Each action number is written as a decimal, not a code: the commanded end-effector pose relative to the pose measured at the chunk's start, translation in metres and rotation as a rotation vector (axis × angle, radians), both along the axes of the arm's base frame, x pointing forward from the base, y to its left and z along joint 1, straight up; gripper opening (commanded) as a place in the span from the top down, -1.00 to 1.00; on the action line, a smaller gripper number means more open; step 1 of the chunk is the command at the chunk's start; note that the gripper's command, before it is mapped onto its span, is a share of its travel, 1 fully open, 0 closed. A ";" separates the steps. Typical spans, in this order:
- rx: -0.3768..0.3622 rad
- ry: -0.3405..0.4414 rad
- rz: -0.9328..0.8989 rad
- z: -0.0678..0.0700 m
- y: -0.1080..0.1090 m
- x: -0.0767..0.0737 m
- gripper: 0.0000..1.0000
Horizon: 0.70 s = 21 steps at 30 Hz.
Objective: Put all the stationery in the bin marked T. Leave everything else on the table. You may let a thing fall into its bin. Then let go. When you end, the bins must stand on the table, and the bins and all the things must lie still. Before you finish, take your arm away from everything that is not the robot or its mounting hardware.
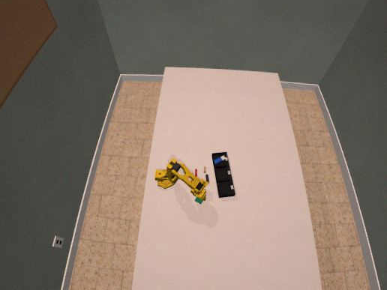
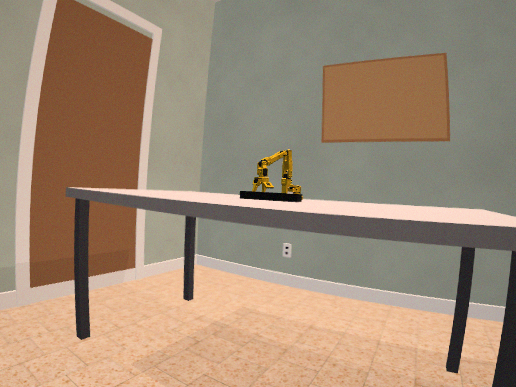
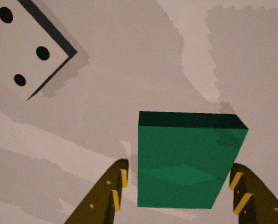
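Note:
A green block (image 3: 187, 160) lies flat on the table, seen from above in the wrist view. My gripper (image 3: 177, 192) is low over it with one yellow finger on each side; the fingers stand a little apart from the block's sides, so the gripper is open. In the overhead view the green block (image 1: 199, 200) shows just under the gripper (image 1: 201, 195), left of the near end of the black row of bins (image 1: 223, 174). A blue and white thing (image 1: 220, 159) lies in the far bin. I cannot read the bin marks.
A white domino with black dots (image 3: 30, 45) lies beyond the block to the left. A red stick (image 1: 196, 172), a tan stick (image 1: 205, 168) and a dark stick (image 1: 207, 177) lie between the arm and the bins. The side view shows the arm (image 2: 274, 173) behind the bins (image 2: 270, 196).

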<state>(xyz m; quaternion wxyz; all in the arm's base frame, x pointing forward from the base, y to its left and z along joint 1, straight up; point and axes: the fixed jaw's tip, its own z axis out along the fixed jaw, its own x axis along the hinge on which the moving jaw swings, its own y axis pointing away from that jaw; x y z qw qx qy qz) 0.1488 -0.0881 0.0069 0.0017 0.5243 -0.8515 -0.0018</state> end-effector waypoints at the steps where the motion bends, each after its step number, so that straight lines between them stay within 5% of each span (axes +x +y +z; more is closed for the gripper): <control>1: -0.008 -0.016 -0.004 0.001 -0.003 0.001 0.50; 21: -0.008 -0.016 -0.004 0.001 -0.003 0.001 0.95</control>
